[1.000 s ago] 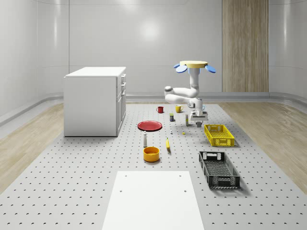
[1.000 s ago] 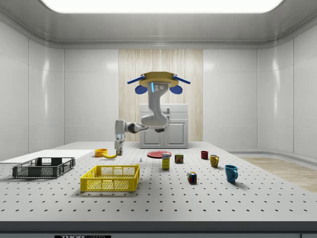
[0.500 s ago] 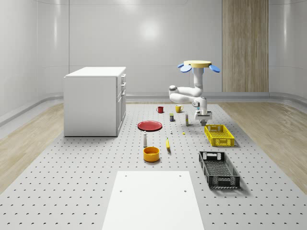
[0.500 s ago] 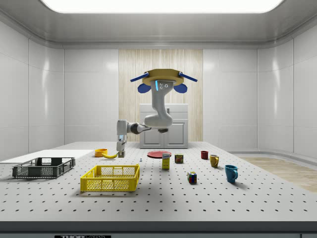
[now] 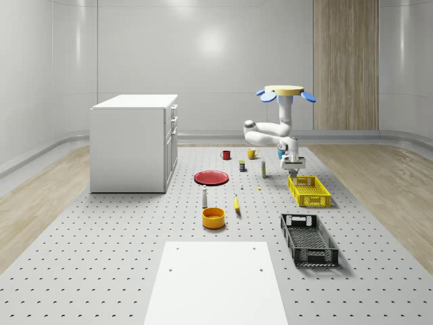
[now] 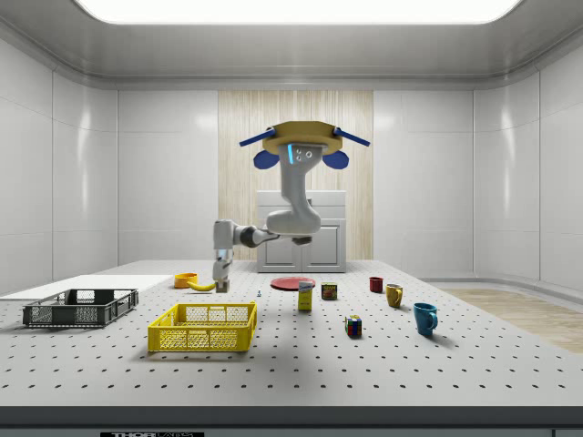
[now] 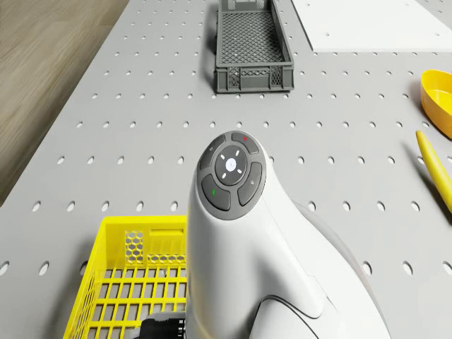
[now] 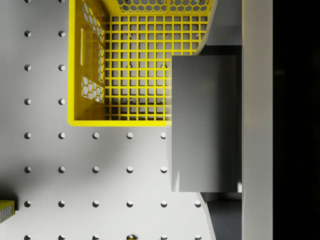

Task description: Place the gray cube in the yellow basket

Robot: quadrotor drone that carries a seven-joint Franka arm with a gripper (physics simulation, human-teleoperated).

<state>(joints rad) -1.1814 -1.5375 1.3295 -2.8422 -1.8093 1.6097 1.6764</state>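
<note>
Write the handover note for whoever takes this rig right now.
Hand: shut on the gray cube, which sits between the fingers in the wrist view.
Drone: hovering over the table, beside the far end of the yellow basket.
Hand with cube hangs above the basket's far end, near its rim; in the wrist view the cube overlaps the basket's edge.
Done: cube picked up and carried to the basket.
Left: centre the cube over the basket, lower, release.
</note>
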